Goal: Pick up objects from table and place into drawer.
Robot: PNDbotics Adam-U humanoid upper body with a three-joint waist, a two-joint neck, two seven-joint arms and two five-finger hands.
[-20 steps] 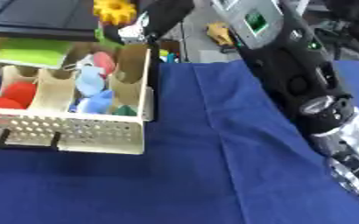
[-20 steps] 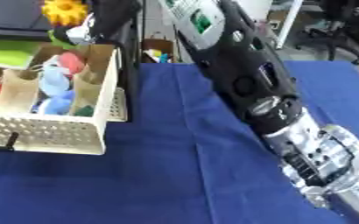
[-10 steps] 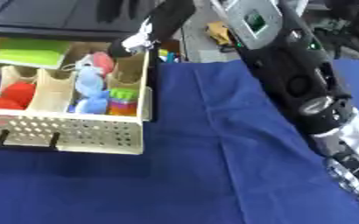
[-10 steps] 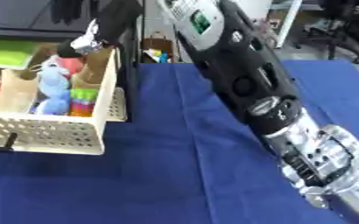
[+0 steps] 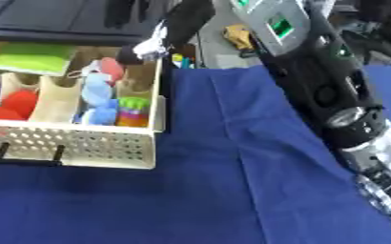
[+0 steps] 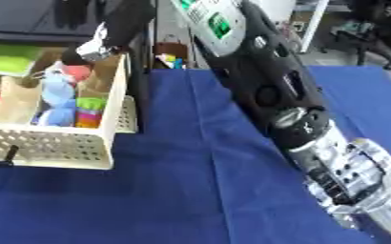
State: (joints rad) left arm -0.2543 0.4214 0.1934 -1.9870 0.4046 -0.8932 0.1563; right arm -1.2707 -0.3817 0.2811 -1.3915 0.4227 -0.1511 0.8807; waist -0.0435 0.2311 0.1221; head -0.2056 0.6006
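A cream perforated drawer [image 5: 74, 143] stands pulled out at the left on the blue cloth. Its compartments hold a green block [image 5: 28, 62], a red ball [image 5: 15, 105], a blue toy [image 5: 98, 95], a pink-red thing [image 5: 111, 69] and a green, yellow and orange thing [image 5: 132, 109]. My right arm [image 5: 315, 90] runs from the lower right up to the top, then slants down to the left. Its hand [image 5: 145, 47] hangs open over the drawer's back right corner and holds nothing. The left hand is out of sight.
Blue cloth [image 5: 232, 181] covers the table right of the drawer. A black cabinet top [image 5: 57, 19] lies behind the drawer, with dark shapes above it. A yellow thing [image 5: 236, 35] sits beyond the table's far edge. The drawer's black handle [image 5: 28, 162] juts toward me.
A yellow flower-like thing seen by the hand at the top edge is gone from there. A yellow and orange thing now lies in the drawer's right compartment. The hand is still at the same height.
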